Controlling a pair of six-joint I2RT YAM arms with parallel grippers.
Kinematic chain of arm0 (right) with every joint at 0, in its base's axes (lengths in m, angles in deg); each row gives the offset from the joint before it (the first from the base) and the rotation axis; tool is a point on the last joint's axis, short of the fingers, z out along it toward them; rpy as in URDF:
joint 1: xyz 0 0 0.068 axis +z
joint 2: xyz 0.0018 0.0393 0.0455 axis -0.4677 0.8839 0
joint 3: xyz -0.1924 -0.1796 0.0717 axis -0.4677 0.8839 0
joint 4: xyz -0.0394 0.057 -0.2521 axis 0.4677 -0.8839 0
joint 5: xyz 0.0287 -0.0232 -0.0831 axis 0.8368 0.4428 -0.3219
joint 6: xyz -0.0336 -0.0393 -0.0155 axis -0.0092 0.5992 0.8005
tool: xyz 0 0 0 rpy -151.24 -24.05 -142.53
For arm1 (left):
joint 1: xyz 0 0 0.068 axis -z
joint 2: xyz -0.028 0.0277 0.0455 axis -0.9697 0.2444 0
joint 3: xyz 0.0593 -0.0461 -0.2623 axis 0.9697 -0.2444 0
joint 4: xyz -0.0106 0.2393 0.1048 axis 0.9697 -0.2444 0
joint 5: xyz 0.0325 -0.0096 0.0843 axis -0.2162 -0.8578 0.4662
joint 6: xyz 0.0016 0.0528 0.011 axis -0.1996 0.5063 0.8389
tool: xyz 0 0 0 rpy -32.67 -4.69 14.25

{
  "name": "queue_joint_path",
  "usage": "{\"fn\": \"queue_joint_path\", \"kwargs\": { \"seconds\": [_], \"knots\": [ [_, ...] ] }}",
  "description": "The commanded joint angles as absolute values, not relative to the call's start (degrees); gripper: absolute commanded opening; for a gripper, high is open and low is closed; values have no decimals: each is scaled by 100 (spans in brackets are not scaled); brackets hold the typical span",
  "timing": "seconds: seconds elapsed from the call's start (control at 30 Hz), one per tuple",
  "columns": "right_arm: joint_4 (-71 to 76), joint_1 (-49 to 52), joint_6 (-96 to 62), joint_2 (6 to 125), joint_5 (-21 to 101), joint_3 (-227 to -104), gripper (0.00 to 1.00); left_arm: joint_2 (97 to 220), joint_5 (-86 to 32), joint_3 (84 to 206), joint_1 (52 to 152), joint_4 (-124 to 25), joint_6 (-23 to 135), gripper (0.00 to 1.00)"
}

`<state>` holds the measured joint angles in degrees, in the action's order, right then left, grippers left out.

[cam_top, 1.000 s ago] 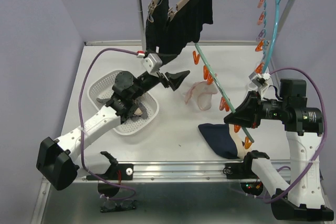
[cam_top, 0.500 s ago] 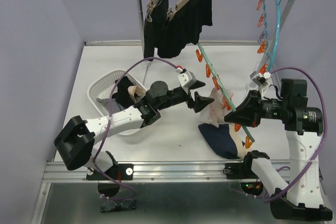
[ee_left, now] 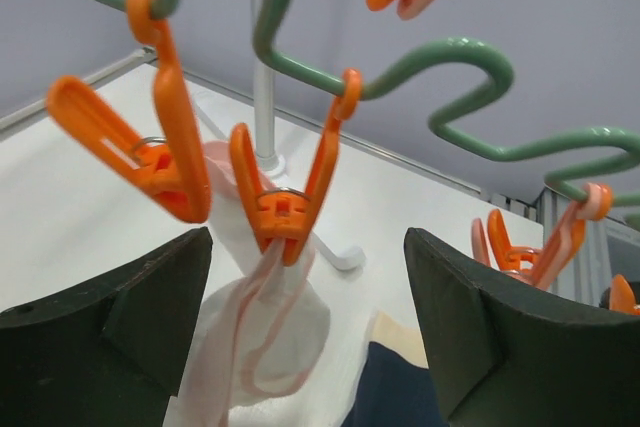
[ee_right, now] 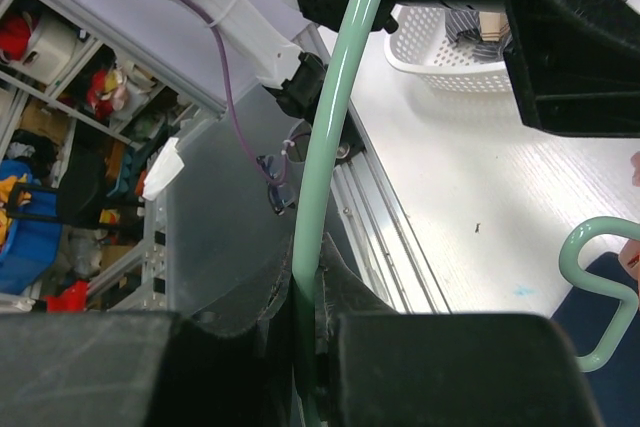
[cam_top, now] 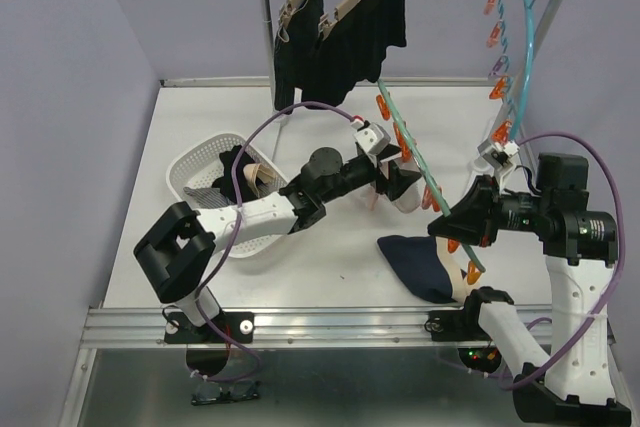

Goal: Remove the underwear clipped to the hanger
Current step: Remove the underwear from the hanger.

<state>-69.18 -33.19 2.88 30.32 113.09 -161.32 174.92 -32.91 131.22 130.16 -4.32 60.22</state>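
A green wavy hanger (cam_top: 427,185) with orange clips is held low by my right gripper (cam_top: 447,223), which is shut on its rod (ee_right: 335,117). One orange clip (ee_left: 280,209) holds the white-pink underwear (ee_left: 262,339), which hangs down to the table. My left gripper (ee_left: 308,252) is open, its jaws either side of that clip and cloth without touching them; it also shows in the top view (cam_top: 400,179). A navy piece (cam_top: 420,265) lies on the table below the hanger. Two black shorts (cam_top: 345,42) hang from wooden hangers on the rail.
A white basket (cam_top: 190,169) at the left holds dark and striped pieces. The metal clothes rail post (cam_top: 267,22) stands at the back. A blue hanger with clips (cam_top: 517,37) hangs at the rail's right end. Several more orange clips (ee_left: 165,162) hang close to my left fingers.
My left arm swung from the basket to the right and down to the green hanger, and its open jaws now flank the clipped white-pink piece. The right arm kept still.
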Motion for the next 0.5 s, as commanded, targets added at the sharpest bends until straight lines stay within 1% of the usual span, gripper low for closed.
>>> {"fn": "queue_joint_path", "kwargs": {
  "seconds": [0.0, 0.23, 0.47],
  "knots": [
    [-6426, -3377, 380, 2915, 11594, -16079, 0, 17467, -2817, 13436, 13043, -1, 6091, 89],
    [-6382, -3386, 353, 2906, 11621, -16052, 1, 17555, -2861, 13585, 13043, 25, 6214, 89],
    [-6347, -3395, 318, 2898, 11629, -16035, 1, 17695, -3493, 13682, 13043, 332, 6197, 88]
  ]
}}
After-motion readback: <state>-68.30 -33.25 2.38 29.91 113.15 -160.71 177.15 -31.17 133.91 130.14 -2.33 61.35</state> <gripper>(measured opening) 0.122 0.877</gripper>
